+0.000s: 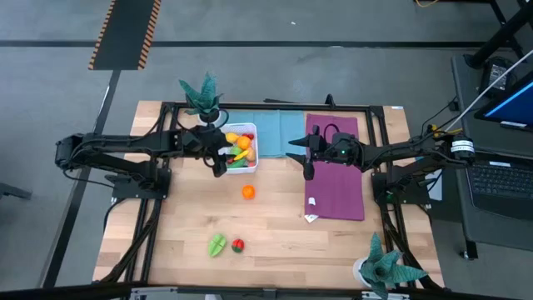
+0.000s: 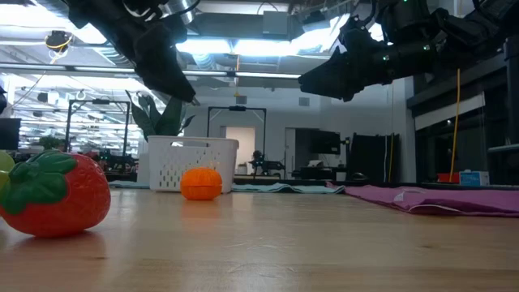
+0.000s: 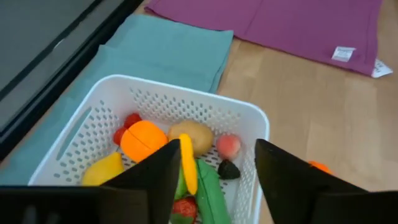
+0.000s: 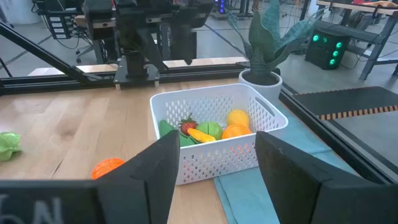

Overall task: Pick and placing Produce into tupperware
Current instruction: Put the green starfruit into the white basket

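At the table's near edge stands a potted plant, towards the right corner. A little further in, left of centre, a green piece and a red strawberry lie just beside each other on the bare wood; in the low view the strawberry fills the near left. Past them, alone near the middle of the table, sits an orange piece, clear of the basket beyond it.

The basket, white and perforated, rests partly on a teal cloth. It holds mixed produce: a yellow lemon, a cut orange, a tan potato, a small peach, a dark piece, a green pod and red bits.

The left gripper hangs over the basket's near left corner, its fingers parted with nothing between them; a yellow piece lies in the basket just beside one finger.

The right gripper hovers over the near left part of a purple cloth, well apart from the basket, its fingers half open and empty.

At the far edge, behind the basket, a second plant stands.
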Available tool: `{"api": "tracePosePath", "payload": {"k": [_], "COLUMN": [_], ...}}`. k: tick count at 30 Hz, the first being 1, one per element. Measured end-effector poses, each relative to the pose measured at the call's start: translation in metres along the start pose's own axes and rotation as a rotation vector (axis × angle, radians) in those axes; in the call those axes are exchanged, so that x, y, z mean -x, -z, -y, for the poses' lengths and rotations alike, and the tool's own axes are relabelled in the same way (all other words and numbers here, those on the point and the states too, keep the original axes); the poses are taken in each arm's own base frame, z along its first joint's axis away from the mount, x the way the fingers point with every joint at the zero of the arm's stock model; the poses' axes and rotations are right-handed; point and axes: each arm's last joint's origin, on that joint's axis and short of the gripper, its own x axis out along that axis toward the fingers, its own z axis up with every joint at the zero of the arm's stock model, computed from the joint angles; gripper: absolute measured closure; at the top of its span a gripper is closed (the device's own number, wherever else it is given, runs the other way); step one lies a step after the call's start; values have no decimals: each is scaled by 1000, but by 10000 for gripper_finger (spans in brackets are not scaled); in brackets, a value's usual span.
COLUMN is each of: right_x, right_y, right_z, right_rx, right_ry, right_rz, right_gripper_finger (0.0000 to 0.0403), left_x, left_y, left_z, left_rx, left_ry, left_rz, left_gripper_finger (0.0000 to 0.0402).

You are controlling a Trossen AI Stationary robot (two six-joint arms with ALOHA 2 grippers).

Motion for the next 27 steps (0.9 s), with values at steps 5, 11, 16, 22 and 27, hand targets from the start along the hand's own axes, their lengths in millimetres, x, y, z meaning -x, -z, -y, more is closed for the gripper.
{"api": "tracePosePath", "payload": {"k": [5, 11, 16, 22, 27], "right_x": [0, 0, 0, 0, 0], "right_y": [0, 0, 0, 0, 0], "right_z": [0, 0, 0, 0, 0], "right_rx": [0, 0, -4, -5, -5], "right_ry": [0, 0, 0, 0, 0], "right_rz": [0, -1, -1, -1, -2], "right_gripper_finger": [190, 190, 190, 190, 190], "left_x": [-1, -1, -1, -1, 0], "left_y": [1, 3, 5, 5, 5], "left_z": [1, 0, 0, 2, 5], "left_rx": [-19, -19, -21, -70, -60], "left_ry": [1, -2, -4, 7, 20], "left_rz": [-7, -34, -45, -49, -46], "left_gripper_finger": [159, 117, 85, 70, 77]}}
